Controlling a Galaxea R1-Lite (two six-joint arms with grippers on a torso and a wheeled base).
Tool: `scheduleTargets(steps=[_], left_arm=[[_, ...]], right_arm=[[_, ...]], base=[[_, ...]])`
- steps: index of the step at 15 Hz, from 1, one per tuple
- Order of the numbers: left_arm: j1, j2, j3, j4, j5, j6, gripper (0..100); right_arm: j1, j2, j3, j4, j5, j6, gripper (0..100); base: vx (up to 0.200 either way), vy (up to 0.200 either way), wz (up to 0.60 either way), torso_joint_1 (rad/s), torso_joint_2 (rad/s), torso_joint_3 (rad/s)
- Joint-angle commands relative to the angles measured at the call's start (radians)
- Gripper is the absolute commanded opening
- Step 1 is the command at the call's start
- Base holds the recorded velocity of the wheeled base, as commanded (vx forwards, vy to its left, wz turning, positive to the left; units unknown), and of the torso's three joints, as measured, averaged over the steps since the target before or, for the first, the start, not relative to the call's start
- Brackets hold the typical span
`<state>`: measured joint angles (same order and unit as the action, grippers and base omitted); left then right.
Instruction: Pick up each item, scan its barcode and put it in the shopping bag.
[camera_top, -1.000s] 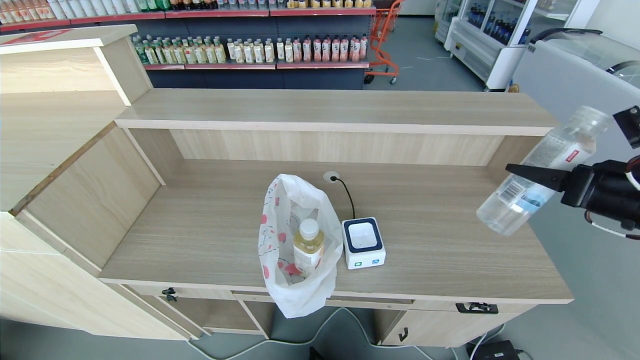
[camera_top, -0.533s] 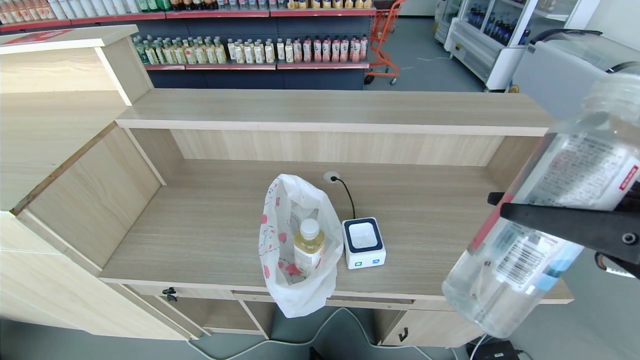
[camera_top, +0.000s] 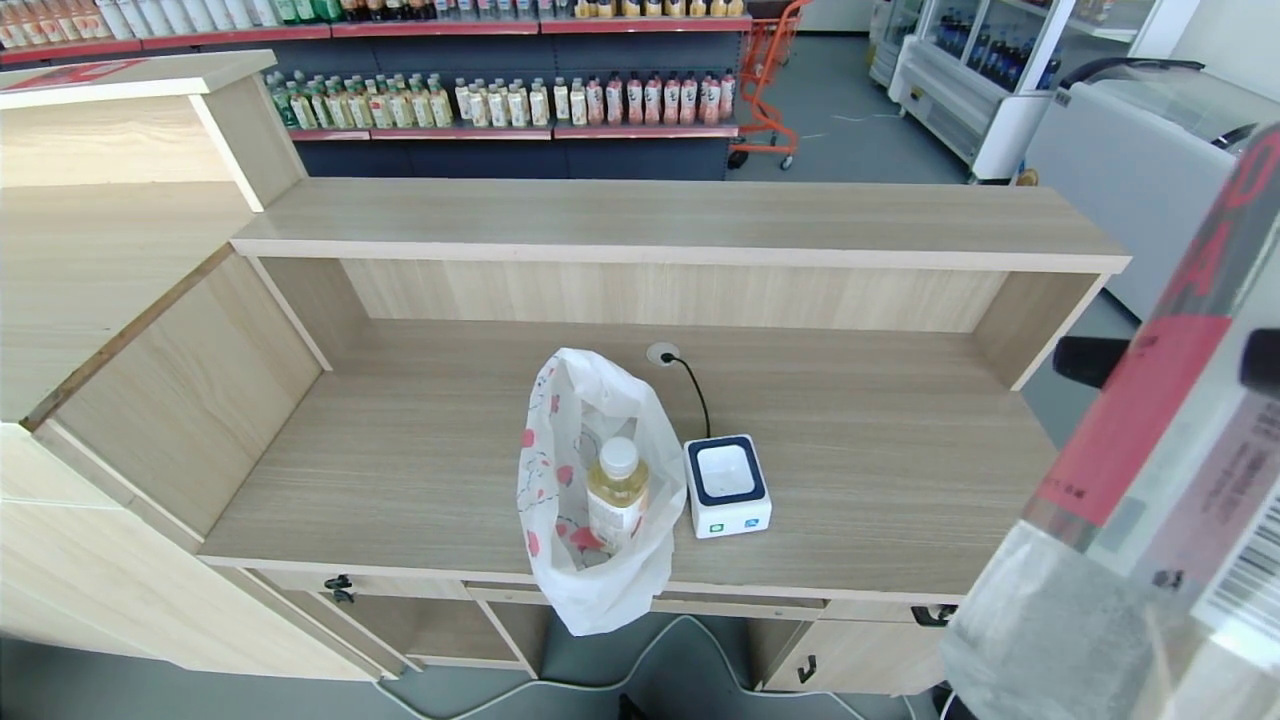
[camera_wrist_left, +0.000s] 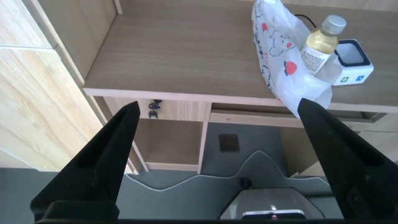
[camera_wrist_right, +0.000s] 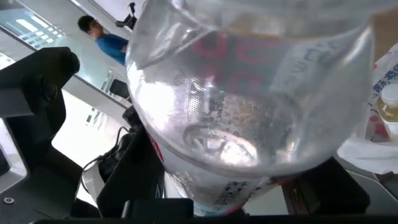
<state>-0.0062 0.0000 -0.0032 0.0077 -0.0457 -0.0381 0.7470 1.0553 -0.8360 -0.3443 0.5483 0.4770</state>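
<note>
water bottle (camera_top: 1130, 560) gripped at right

right gripper (camera_top: 1175, 362) fingers clamped on tilted water bottle, off bench (camera_top: 880, 450) right end. left gripper (camera_wrist_left: 217, 106) fingers apart, well above bench top by bench front. shopping bag (camera_top: 560, 470) on bench w/ tea bottle (camera_top: 617, 495) inside, scanner (camera_top: 727, 485) just beside.

Matte black left gripper (camera_wrist_left: 217, 104) with two broad, flat, tapering fingers (camera_wrist_left: 93, 168); right gripper (camera_top: 1172, 362) likewise black, round-tipped.

A wooden counter (camera_top: 880, 470) fronts drink shelves (camera_top: 500, 100) (an orange trolley (camera_top: 772, 50) beside them).
</note>
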Motion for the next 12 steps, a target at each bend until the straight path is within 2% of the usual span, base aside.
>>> scheduleTargets(steps=[1, 7, 9, 12], left_arm=[[0.0, 0.0, 0.0, 0.0, 0.0, 0.0, 100], [0.0, 0.0, 0.0, 0.0, 0.0, 0.0, 100], [0.0, 0.0, 0.0, 0.0, 0.0, 0.0, 100], [0.0, 0.0, 0.0, 0.0, 0.0, 0.0, 100]], right_arm=[[0.012, -0.001, 0.001, -0.001, 0.005, 0.0, 0], [0.04, 0.015, -0.011, 0.001, 0.002, 0.003, 0], [0.06, 0.006, -0.011, 0.01, 0.001, 0.06, 0], [0.08, -0.011, -0.051, 0.088, 0.005, 0.071, 0]], base=[[0.0, 0.0, 0.0, 0.0, 0.0, 0.0], [0.0, 0.0, 0.0, 0.0, 0.0, 0.0], [0.0, 0.0, 0.0, 0.0, 0.0, 0.0], [0.0, 0.0, 0.0, 0.0, 0.0, 0.0]])
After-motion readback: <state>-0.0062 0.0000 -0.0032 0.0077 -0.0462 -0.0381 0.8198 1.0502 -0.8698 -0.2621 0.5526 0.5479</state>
